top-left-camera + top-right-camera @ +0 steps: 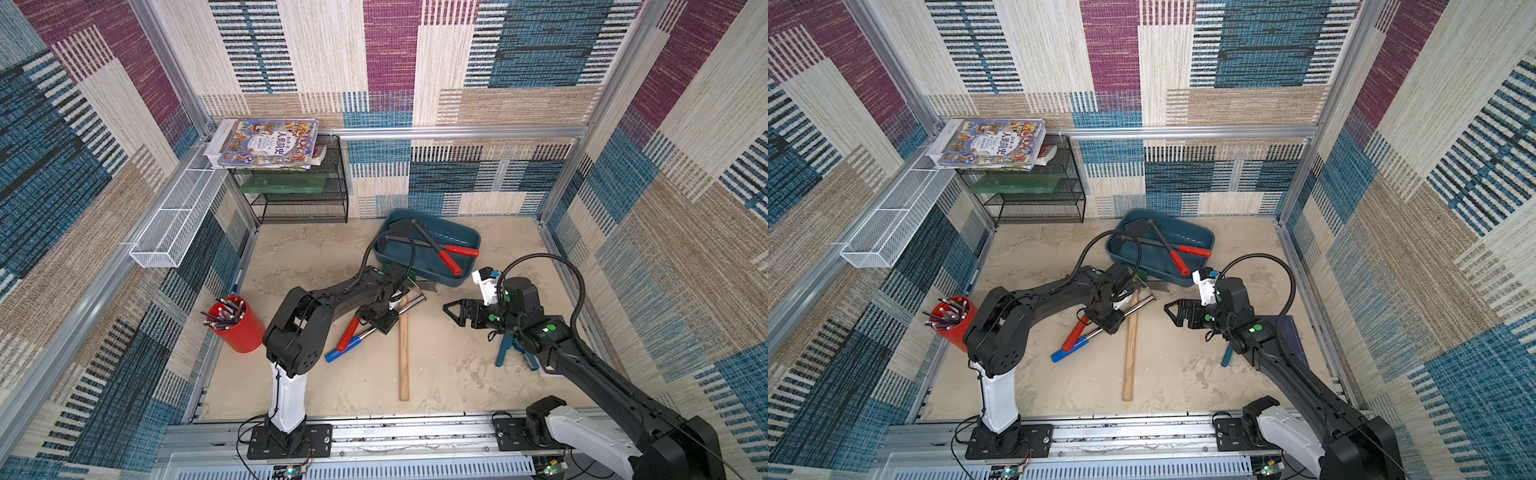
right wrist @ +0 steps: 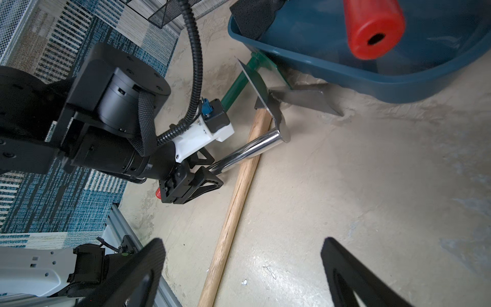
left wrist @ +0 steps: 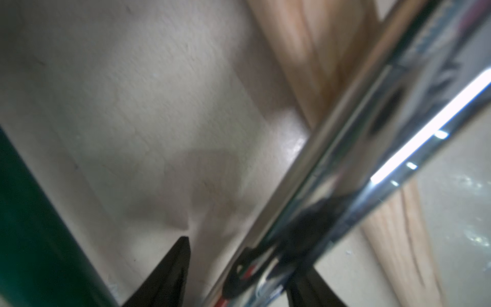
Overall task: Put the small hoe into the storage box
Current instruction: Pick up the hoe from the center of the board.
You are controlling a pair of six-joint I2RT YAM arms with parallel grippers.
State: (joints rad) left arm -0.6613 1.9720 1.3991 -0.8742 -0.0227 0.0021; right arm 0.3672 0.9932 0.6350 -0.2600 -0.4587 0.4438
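Note:
The small hoe lies on the floor: a chrome shaft (image 1: 405, 307) with a blue grip (image 1: 338, 353) and a flat metal blade (image 2: 263, 90). My left gripper (image 1: 383, 319) (image 2: 204, 170) reaches down over the shaft (image 3: 345, 159). Its jaws stand open on either side, and a gap shows on one side. The storage box (image 1: 465, 237) (image 2: 398, 87), a teal-blue tub, sits just behind the blade and holds two red-handled tools (image 1: 451, 262). My right gripper (image 1: 451, 316) (image 2: 241, 242) hangs open and empty to the right, above the floor.
A wooden-handled tool (image 1: 404, 361) lies under the chrome shaft. A red-handled tool (image 1: 348, 332) lies beside the blue grip, and a green handle (image 2: 236, 85) pokes out from under the box. A red pencil cup (image 1: 235, 328) stands left, a black wire rack (image 1: 299, 195) and a white mesh basket (image 1: 174, 224) at the back left.

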